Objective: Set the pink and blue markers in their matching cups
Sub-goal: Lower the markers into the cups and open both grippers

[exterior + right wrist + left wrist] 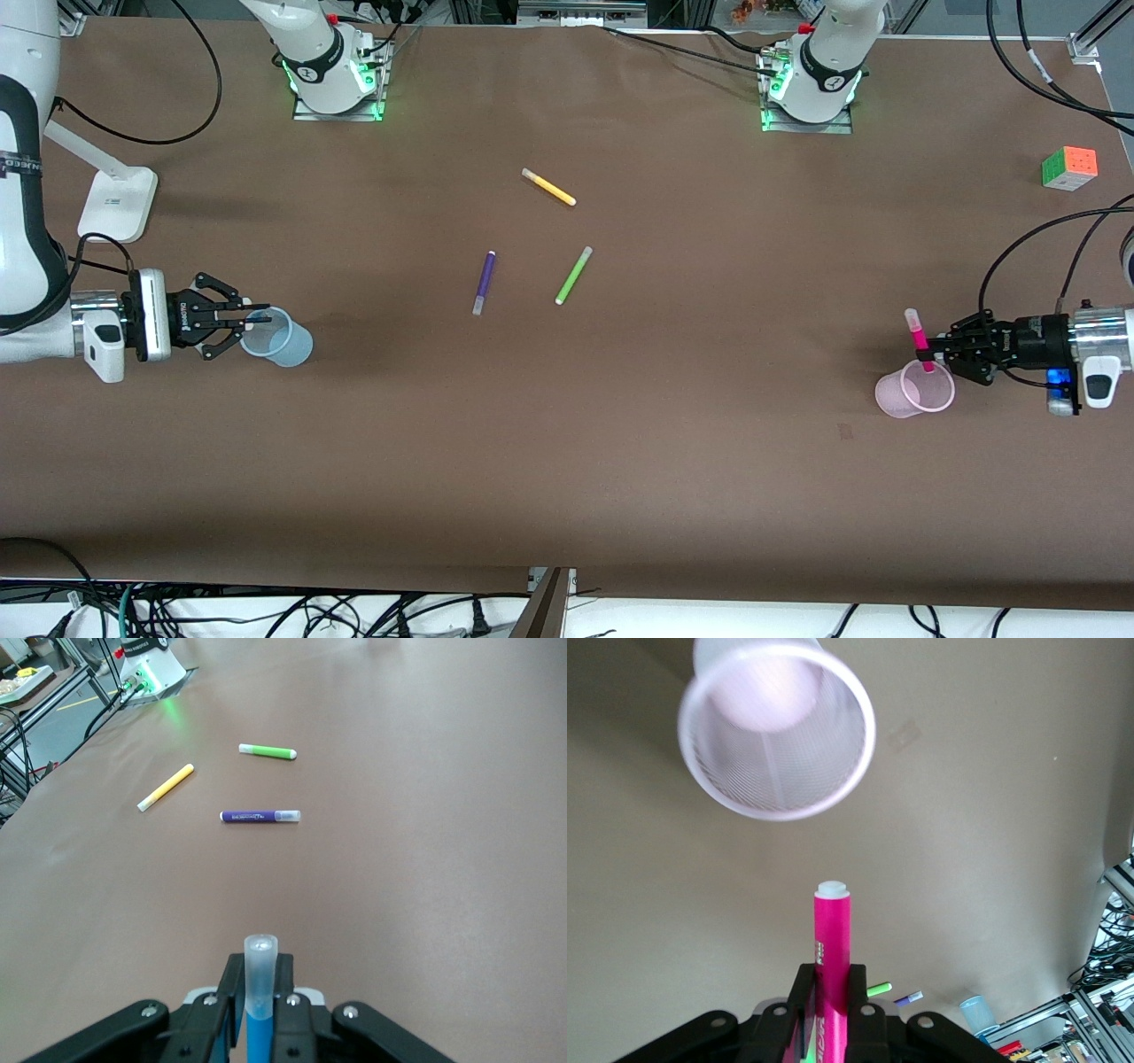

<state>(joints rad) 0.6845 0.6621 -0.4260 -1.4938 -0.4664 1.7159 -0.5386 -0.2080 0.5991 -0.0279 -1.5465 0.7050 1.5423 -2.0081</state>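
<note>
My left gripper [932, 354] [831, 985] is shut on the magenta-pink marker [918, 338] [830, 939]. It holds the marker upright, pale cap up, with the lower end over the rim of the pale pink cup [914, 390] [777, 735] at the left arm's end of the table. My right gripper [255, 318] [260, 981] is shut on the teal-blue marker [260, 1028], whose pale cap sticks out past the fingers. It is over the rim of the pale blue cup [281, 337] [976, 1013] at the right arm's end. That cup does not show in the right wrist view.
A purple marker [484, 282] [260, 816], a green marker [573, 276] [267, 751] and a yellow marker [548, 187] [166, 787] lie mid-table. A colour cube [1069, 167] sits near the left arm's base. A white stand [115, 204] sits near the right arm.
</note>
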